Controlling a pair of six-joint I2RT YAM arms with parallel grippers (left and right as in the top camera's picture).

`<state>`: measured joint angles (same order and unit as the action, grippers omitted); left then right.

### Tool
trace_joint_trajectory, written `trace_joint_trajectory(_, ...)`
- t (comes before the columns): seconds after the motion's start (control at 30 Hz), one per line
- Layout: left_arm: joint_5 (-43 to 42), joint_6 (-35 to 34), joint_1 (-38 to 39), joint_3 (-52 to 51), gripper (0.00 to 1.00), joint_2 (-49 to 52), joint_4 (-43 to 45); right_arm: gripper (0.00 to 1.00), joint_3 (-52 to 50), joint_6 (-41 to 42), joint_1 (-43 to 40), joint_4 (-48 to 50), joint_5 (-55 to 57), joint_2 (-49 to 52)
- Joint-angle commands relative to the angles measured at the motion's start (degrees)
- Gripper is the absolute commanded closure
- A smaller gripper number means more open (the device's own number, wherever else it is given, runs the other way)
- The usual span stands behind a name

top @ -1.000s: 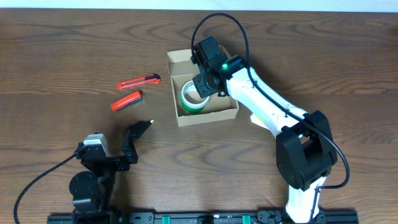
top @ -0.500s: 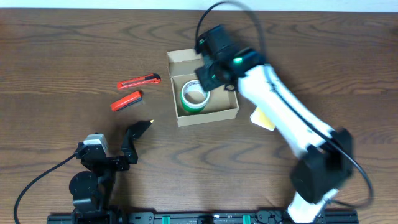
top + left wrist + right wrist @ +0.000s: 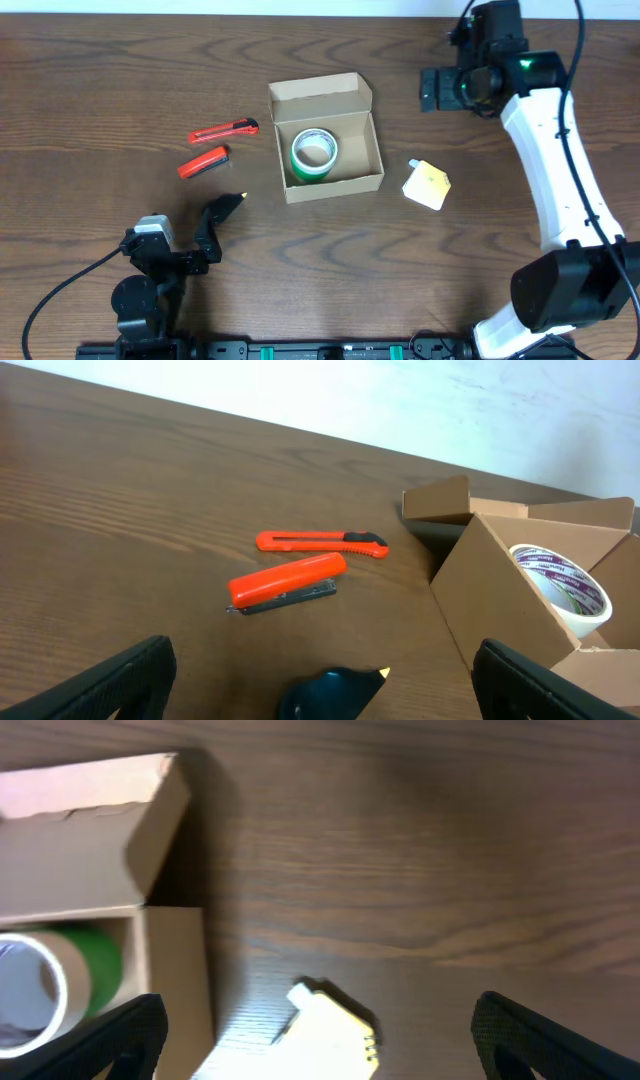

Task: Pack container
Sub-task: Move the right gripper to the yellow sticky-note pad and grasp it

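Down at the near left, the left gripper (image 3: 322, 652) hovers above the table with its fingers spread wide, holding nothing. Beyond it lie a slim red box cutter (image 3: 224, 130) and a stubby orange-red plastic tool (image 3: 203, 161). The small brown cardboard box (image 3: 335, 187) sits mid-table, flap up, with a green tape roll (image 3: 314, 153) inside. A yellow-and-white bottle (image 3: 427, 186) lies just right of it. The right gripper (image 3: 318, 1008) hovers spread, empty.

Soft, even light covered the desk (image 3: 100, 80) overhead, the container (image 3: 335, 186) throwing only faint shadow, whereas the right wrist view was blurred throughout, with a dark shadow just beside the container there.
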<state>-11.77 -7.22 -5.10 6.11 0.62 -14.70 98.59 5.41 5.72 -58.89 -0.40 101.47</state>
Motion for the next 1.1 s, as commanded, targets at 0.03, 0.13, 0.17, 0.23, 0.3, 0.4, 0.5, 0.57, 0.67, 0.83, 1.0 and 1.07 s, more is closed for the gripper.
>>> trace_joint_trajectory(0.03,0.37,1.03,-0.22,-1.46,0.04,-0.37,-0.22,0.01,-0.90,-0.31,-1.81,-2.16,-2.80,0.22)
trace_joint_trajectory(0.13,0.37,1.01,-0.22,-1.44,0.05,-0.37,-0.22,0.01,-4.04,0.52,-1.60,-2.58,-3.28,0.33)
trace_joint_trajectory(0.17,0.37,1.03,-0.22,-1.46,0.05,-0.37,-0.24,0.01,-5.42,0.48,-1.36,-2.16,-3.28,0.33)
trace_joint_trajectory(0.23,0.37,1.01,-0.22,-1.46,0.05,-0.37,-0.22,0.01,-8.07,-1.03,-0.96,-1.14,-3.28,0.33)
trace_joint_trajectory(0.3,0.37,1.03,-0.22,-1.46,0.05,-0.37,-0.22,0.01,-10.88,-3.87,-0.48,0.13,-3.30,0.33)
trace_joint_trajectory(0.4,0.37,1.01,-0.22,-1.46,0.05,-0.37,-0.24,0.01,-14.75,-10.64,-0.09,2.43,-4.37,0.33)
trace_joint_trajectory(0.5,0.37,1.03,-0.22,-1.46,0.05,-0.37,-0.24,0.01,-18.82,-23.30,0.00,5.44,-6.23,0.35)
trace_joint_trajectory(0.57,0.37,1.01,-0.22,-1.46,0.05,-0.37,-0.22,0.01,-21.31,-31.43,0.00,7.34,-6.25,0.44)
trace_joint_trajectory(0.67,0.37,1.01,-0.22,-1.46,0.05,-0.37,-0.24,0.01,-24.20,-37.79,-0.07,9.92,-6.05,0.46)
trace_joint_trajectory(0.83,0.37,1.01,-0.22,-1.46,0.05,-0.37,-0.22,0.01,-27.34,-42.45,-0.07,12.72,-6.95,0.46)
trace_joint_trajectory(1.0,0.35,1.03,-0.22,-1.44,0.05,-0.37,-0.22,0.01,-30.97,-49.31,0.00,15.30,-8.87,0.46)
trace_joint_trajectory(1.07,0.37,1.03,-0.22,-1.46,0.04,-0.37,-0.22,0.01,-32.28,-50.16,-0.02,16.48,-8.83,0.46)
